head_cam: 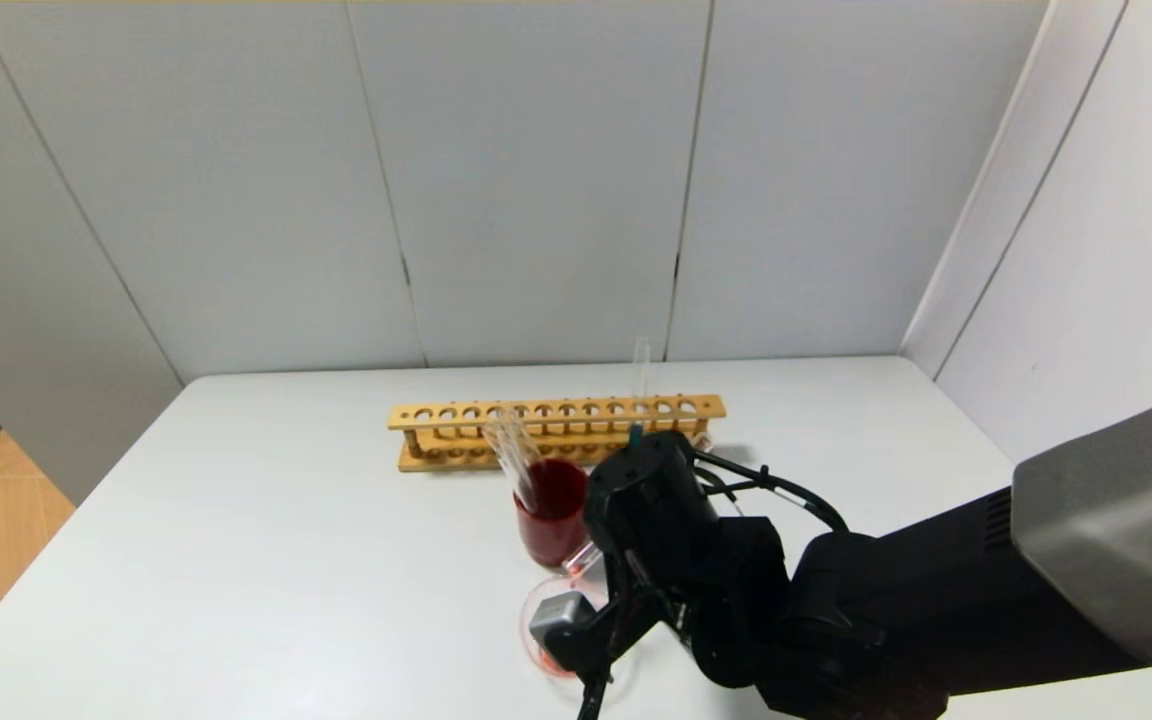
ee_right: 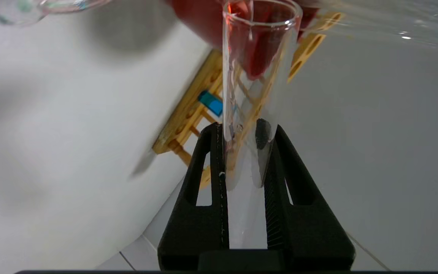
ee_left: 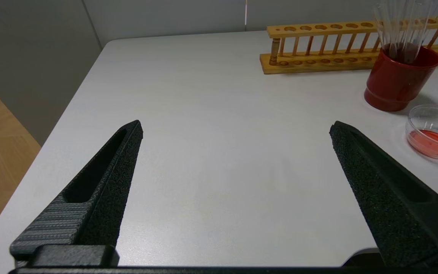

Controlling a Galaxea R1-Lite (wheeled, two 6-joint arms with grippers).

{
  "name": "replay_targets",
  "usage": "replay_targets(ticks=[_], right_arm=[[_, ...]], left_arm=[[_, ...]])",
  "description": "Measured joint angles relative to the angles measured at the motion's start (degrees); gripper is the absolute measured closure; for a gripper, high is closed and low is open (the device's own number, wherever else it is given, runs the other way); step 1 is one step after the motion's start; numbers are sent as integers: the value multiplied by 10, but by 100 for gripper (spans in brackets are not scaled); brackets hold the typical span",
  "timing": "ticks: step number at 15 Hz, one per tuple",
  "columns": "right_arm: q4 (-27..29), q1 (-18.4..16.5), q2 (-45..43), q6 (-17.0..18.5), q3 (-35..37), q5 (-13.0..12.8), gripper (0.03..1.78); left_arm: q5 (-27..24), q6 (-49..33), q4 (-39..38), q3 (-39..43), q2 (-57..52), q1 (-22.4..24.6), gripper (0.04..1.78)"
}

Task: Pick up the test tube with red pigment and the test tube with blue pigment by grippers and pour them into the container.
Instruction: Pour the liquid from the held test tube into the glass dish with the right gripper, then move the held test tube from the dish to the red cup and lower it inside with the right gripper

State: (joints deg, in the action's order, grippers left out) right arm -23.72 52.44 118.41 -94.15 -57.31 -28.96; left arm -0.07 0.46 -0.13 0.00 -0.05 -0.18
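Right gripper [ee_right: 242, 152] pinches an emptied clear test tube [ee_right: 255, 76], 1 finger on each side. Tube's long axis runs straight out from the jaws, open mouth pointing away toward the dark red cup [head_cam: 551, 520]. In head view the right arm sits low over the container [head_cam: 548, 625], which holds red liquid. Test tube with blue pigment [head_cam: 639, 400] stands upright in the wooden rack [head_cam: 556, 430], behind the cup. Several empty tubes lean in the cup. Left gripper [ee_left: 234, 190] spread wide, hovering over bare table [ee_left: 203, 114], well apart from the container.
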Motion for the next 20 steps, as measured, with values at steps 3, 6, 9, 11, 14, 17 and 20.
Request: replay_targets(ticks=[3,6,9,11,14,17,20], right_arm=[[-27,1,2,85,-22,26,146],[-69,11,8,280,-54,80,146],[-126,23,1,512,-64,95,146],[-209,24,-7,667,-64,93,146],[-329,-9,-31,841,-32,77,146],[-371,-18,-42,935,-12,73,146],[-372,-19,-39,1002,0,61,146]], left_arm=[[0,0,0,0,0,0,8],[0,0,0,0,0,0,8],[0,0,0,0,0,0,8],[0,0,0,0,0,0,8],[0,0,0,0,0,0,8],[0,0,0,0,0,0,8],[0,0,0,0,0,0,8]])
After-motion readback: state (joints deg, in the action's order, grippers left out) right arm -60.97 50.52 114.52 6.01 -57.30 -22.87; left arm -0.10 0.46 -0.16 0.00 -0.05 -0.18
